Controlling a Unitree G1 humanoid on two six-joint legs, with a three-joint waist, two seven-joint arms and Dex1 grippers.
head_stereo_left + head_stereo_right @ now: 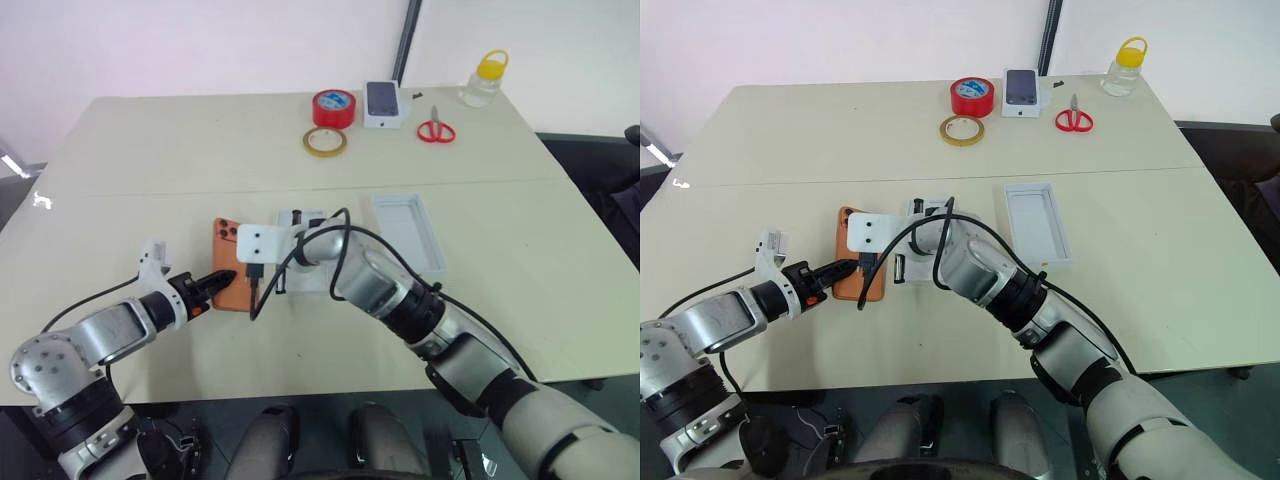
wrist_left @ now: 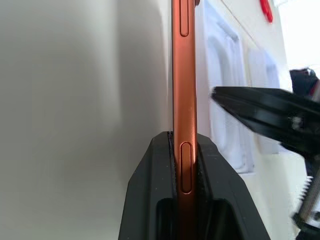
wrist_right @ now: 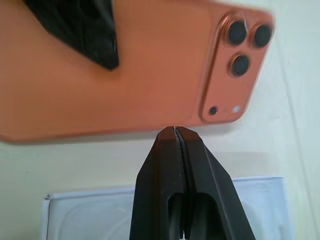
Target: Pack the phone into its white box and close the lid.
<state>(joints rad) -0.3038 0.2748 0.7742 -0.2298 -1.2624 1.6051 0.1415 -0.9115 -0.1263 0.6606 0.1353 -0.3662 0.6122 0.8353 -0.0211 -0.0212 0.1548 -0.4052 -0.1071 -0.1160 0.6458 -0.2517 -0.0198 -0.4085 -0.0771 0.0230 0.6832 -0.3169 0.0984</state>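
Far edge of the table, 12 o'clock from the work area: red tape roll, tan tape ring, small white box bearing a dark phone picture, red scissors, clear jar with yellow lid. All well apart from the task items; none in the way.

At 3 o'clock from the phone: white box flat on the table, white moulded insert visible inside in the wrist views, otherwise unloaded. Largely screened in the head views by the right forearm and its white wrist bracket, which also cross the near part of the phone. Further at 3 o'clock: lid, lying open side up, plain white inside, nothing in it, apart from the box.

Phone: orange-copper, back and three-lens camera bump facing up, outside the box, just beside it at 9 o'clock.

Left gripper: reaching in from 8 o'clock, pointing slightly downward, fingers clamped on the phone's long edge at a side button.

Right gripper: reaching across the box from 4 o'clock, angled downward, fingers pressed together, holding nothing, tips at the phone's box-side edge; contact not discernible.
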